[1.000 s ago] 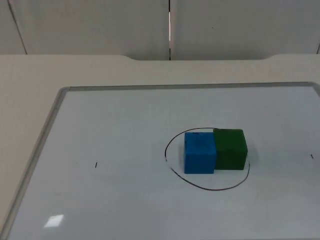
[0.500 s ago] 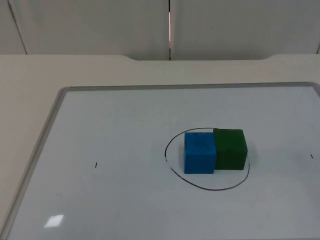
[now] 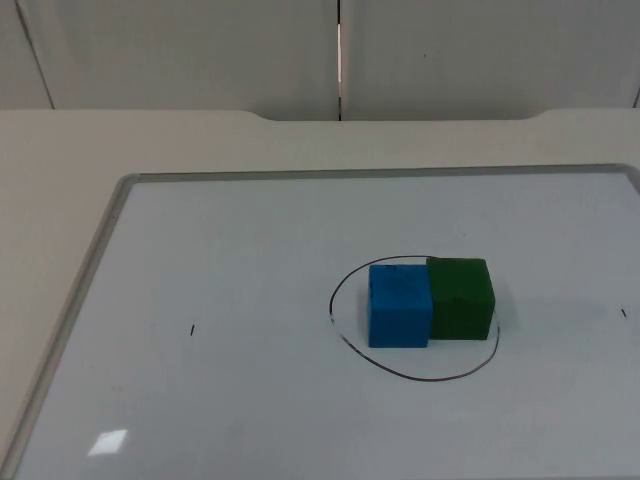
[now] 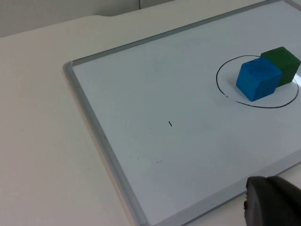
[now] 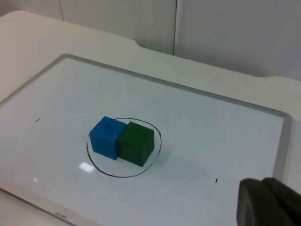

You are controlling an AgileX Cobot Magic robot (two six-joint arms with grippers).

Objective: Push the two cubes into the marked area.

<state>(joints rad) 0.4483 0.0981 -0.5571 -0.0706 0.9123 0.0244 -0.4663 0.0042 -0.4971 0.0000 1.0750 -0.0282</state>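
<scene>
Left gripper (image 4: 273, 202) off the whiteboard (image 3: 200, 400) edge, blue cube (image 3: 399, 305) touching green cube (image 3: 461, 298)

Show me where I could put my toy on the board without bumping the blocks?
Bare room: the white board between its grey left frame and the drawn circle. Crowded: inside the circle, where the blue cube touches the green cube.

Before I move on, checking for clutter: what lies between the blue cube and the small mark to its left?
Only bare whiteboard between the blue cube and the mark, per the top view.
</scene>
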